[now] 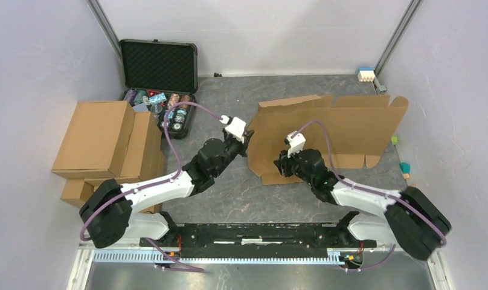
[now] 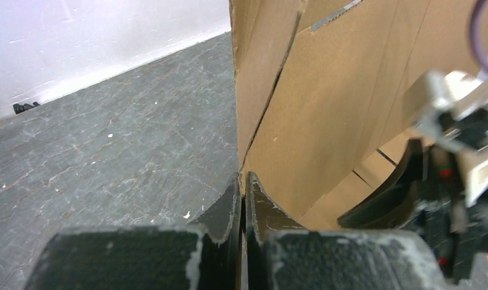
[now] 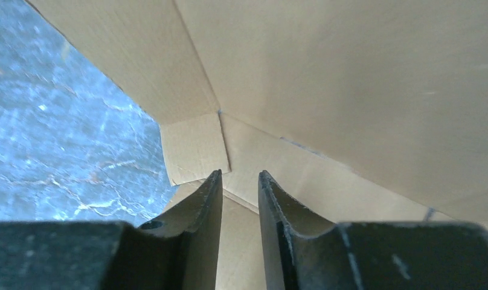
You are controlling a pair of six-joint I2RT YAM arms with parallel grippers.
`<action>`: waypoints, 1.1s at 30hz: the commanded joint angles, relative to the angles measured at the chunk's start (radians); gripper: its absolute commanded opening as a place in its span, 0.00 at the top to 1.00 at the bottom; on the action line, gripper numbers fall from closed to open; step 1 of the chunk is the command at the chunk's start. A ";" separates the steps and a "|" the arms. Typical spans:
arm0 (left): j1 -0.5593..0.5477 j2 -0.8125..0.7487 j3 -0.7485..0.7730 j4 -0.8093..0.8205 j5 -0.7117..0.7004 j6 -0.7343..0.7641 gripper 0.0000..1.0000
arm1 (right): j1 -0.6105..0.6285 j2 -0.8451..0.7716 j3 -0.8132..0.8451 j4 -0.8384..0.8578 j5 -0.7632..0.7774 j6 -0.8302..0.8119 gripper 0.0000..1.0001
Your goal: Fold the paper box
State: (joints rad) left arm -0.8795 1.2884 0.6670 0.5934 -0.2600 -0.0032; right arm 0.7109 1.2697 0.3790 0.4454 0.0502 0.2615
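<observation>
The dark marbled counter (image 1: 229, 187) carries everything here. The paper box (image 1: 350, 130) is a big die-cut sheet of brown cardboard with flaps and creases. It sits right of the middle and reaches toward the counter's right edge, with its left end standing up off the surface. A pile of ready-made brown cartons (image 1: 99, 139) is stacked against the left edge. Behind it, in the far left corner, an open black case (image 1: 159, 63) has its foam-lined lid raised and small coloured round pieces in its tray. The left arm reaches in to the sheet's left edge. There the left fingers (image 2: 226, 211) are pressed together, and the upright flap's edge runs straight down into their tips. They seem to pinch that edge, though the wrist view is too close to show the contact clearly. The right fingers (image 3: 205, 205) are over the sheet's near left corner. They stand a little apart with nothing between them, pointing at a crease beside a small tab. A few small coloured blocks (image 1: 404, 167) lie along the right edge.
</observation>
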 commanded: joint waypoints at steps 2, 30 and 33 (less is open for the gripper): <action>-0.003 -0.086 -0.063 0.071 -0.034 0.071 0.98 | 0.001 -0.221 -0.049 -0.103 0.108 -0.010 0.61; -0.006 -0.135 -0.095 0.038 -0.191 0.065 0.98 | -0.666 -0.467 -0.054 -0.525 -0.130 0.156 0.17; -0.005 -0.124 -0.096 0.033 -0.241 0.065 0.98 | -0.781 -0.503 -0.042 -0.539 -0.159 0.135 0.02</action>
State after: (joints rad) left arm -0.8841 1.1660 0.5797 0.6067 -0.4099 0.0326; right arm 0.0391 0.8093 0.2756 -0.0944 -0.0242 0.4065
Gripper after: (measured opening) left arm 0.044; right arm 0.928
